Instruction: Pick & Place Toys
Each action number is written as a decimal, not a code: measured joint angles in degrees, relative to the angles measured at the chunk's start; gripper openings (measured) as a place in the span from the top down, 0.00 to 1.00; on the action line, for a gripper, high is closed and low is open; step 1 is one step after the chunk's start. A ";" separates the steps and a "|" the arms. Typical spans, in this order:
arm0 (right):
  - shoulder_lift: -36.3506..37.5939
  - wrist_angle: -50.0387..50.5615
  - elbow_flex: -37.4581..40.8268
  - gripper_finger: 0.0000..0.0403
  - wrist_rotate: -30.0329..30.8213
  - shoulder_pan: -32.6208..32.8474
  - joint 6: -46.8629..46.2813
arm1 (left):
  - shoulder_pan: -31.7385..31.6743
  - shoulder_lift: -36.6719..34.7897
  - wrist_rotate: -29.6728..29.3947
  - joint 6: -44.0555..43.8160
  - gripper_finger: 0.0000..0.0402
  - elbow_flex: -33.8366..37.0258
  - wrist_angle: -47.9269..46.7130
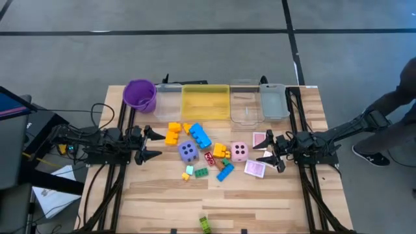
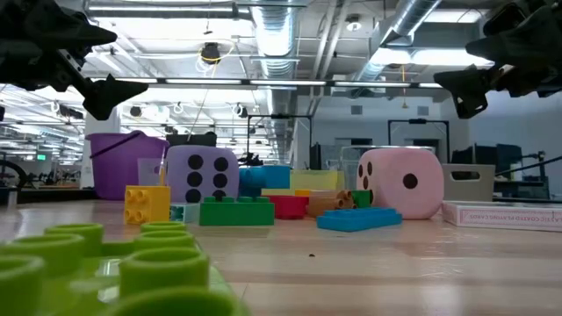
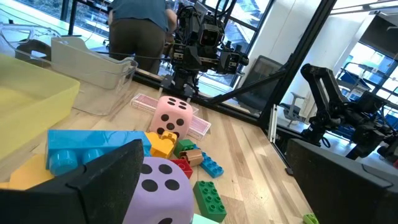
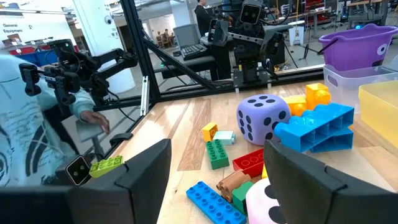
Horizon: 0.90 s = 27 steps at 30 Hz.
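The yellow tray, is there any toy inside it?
No toy shows inside the yellow tray; from above its floor looks bare. The blocks and dice lie on the table in front of it.

Blocks (image 1: 197, 135), purple die (image 1: 188, 151), pink die (image 1: 239, 152) clustered mid-table; pink cards (image 1: 255, 168) lying flat beside pink die.

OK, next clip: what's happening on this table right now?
Nothing is being handled yet. Two robot arms face each other across a scatter of toys: the left pincer hangs open beside the yellow blocks, and the right pincer hangs open between the pink cards, empty. The purple die, pink die and blue block all lie loose on the wood. The yellow tray and the clear trays at the far edge hold no toys.
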<state>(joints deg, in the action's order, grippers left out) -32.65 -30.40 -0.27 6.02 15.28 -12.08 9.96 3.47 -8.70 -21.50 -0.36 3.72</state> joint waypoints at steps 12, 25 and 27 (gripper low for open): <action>0.01 0.00 0.02 0.38 0.00 0.01 0.00 | -0.02 0.01 0.01 0.01 0.03 0.00 -0.01; 0.05 -9.55 -0.17 0.38 3.91 -0.08 0.88 | -0.02 0.01 -0.01 -2.82 0.03 0.00 12.91; -0.03 -9.10 -0.54 0.38 4.83 -0.08 2.26 | -0.02 0.04 -0.01 -2.80 0.03 0.00 16.53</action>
<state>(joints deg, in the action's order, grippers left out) -32.68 -39.50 -0.81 10.85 15.20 -9.82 9.94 3.51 -8.71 -24.29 -0.36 20.25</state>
